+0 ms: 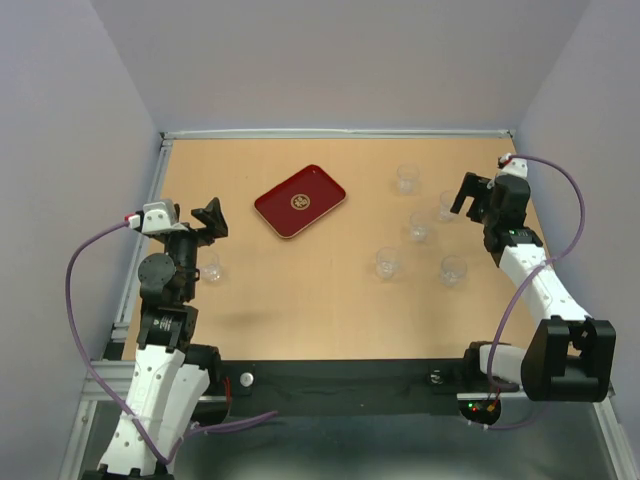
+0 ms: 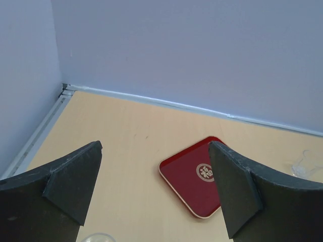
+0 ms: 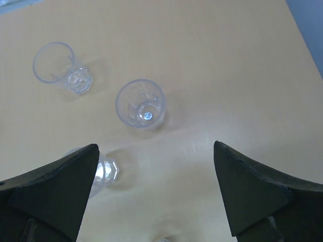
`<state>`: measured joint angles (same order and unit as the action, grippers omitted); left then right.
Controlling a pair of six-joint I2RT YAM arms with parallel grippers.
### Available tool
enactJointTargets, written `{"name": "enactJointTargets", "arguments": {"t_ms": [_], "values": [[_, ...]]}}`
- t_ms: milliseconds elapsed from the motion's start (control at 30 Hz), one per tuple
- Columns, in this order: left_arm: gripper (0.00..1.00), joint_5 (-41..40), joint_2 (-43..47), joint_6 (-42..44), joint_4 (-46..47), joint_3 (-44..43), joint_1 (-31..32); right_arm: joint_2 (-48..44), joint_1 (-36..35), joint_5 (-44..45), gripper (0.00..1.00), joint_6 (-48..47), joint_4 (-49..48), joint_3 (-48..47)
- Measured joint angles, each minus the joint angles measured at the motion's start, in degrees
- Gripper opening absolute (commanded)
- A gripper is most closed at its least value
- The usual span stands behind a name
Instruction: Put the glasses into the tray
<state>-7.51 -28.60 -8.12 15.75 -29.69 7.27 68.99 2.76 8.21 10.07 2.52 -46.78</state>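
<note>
Top external view puts the task at its very start. The flat dark-red rectangular tray (image 1: 300,202), with a raised rim and a small gold round emblem, lies on the light wooden surface (image 1: 300,310), left of centre and towards the far edge. None of the six short, round, clear drinking tumblers stands in it. Five tumblers (image 1: 419,226) stand loosely grouped on the right half of the surface, well apart from the tray. The sixth tumbler (image 1: 208,266) stands alone on the left, just beside the left arm. All six look upright, as far as this view shows. By my reading nothing is done yet and all six placements are left.

The left end effector (image 2: 155,151) hangs above the surface with its jaws spread wide and nothing between them. Its wrist camera looks past the two dark fingers to the tray beyond, and the rim of a tumbler shows at the bottom edge of that view, untouched.

The right end effector (image 3: 156,151) is likewise wide open and empty, poised over the group on the right. In its wrist view one tumbler sits between and beyond the fingers, a second lies further left, and a third is half hidden behind the finger on the left of that view. Neither end effector grips or touches a tumbler.
</note>
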Motion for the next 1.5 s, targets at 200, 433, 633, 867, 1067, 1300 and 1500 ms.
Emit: {"name": "enactJointTargets", "arguments": {"t_ms": [200, 433, 633, 867, 1067, 1300, 1500], "values": [[0.99, 1.2, -0.1, -1.0, -0.6, -0.2, 0.0, 0.0, 0.0, -3.6, 1.00, -3.6, 0.0, -0.4], [0.99, -0.2, -1.6, -4.3, -10.3, -9.4, 0.0, -1.4, 0.0, -20.1, 1.00, -14.1, 0.2, -0.7], [0.99, -4.9, -1.2, -7.6, -17.2, -14.2, 0.0, 1.7, -0.1, -30.4, 1.00, -17.1, 3.6, -0.7], [0.99, -9.2, -8.2, -12.5, -23.9, -14.6, -1.1, 1.5, -0.1, -39.5, 1.00, -19.1, 8.4, -0.7], [0.90, -2.1, -24.9, -19.0, -26.3, -16.3, -10.7, 0.7, -0.1, -40.7, 1.00, -20.4, 9.2, -0.7], [0.72, 0.0, -46.3, -24.4, -29.3, -23.9, -13.3, -1.0, -0.1, -40.7, 1.00, -21.3, 9.9, -0.7], [0.64, -2.8, -56.7, -25.8, -31.6, -31.6, -13.3, -1.8, -0.1, -40.6, 1.00, -21.9, 9.9, -0.7]]}}
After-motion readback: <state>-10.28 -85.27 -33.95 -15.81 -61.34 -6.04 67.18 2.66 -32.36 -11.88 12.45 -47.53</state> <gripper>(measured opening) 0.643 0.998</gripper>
